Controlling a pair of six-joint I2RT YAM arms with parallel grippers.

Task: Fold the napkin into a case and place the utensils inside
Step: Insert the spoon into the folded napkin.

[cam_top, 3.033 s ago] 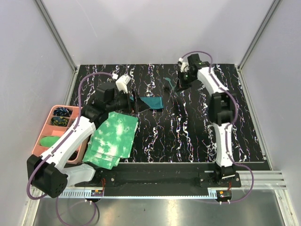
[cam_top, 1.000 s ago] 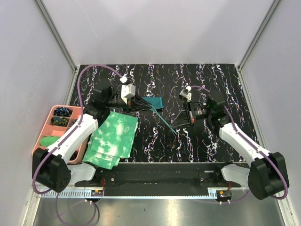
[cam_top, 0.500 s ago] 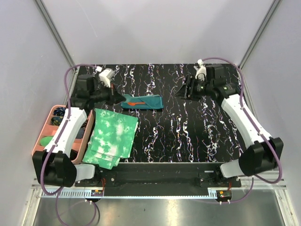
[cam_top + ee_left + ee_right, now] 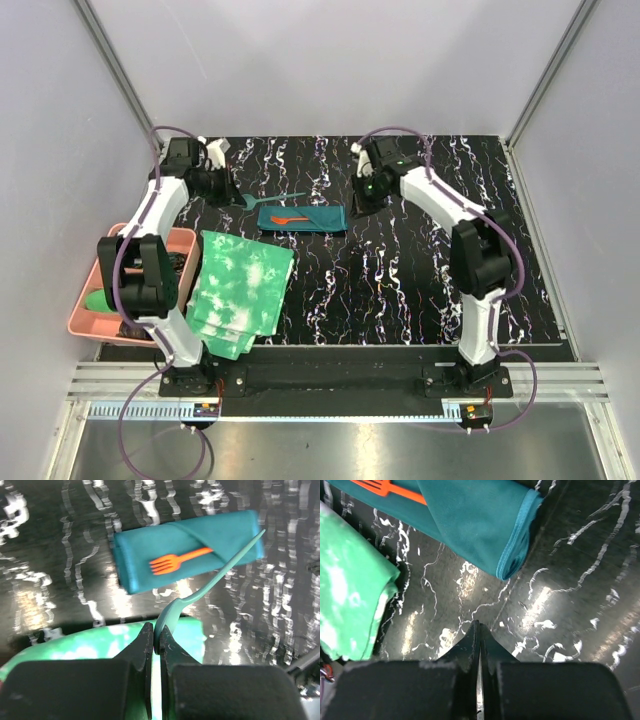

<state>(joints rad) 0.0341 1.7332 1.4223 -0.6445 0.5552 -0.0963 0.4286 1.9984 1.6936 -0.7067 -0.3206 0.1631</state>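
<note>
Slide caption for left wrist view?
Teal spoon gripped, handle toward the folded teal case holding the orange fork.

Overhead light glares off the glossy table (image 4: 40, 580); wrist views blur.

the case (image 4: 302, 217) is plain dark teal. the fork (image 4: 177, 561) is bright orange. the spoon (image 4: 231, 562) is teal. the cloths (image 4: 243, 290) are mottled green and white. the counter (image 4: 400, 280) is black with white marbled streaks. the tray (image 4: 78, 318) is pink.
</note>
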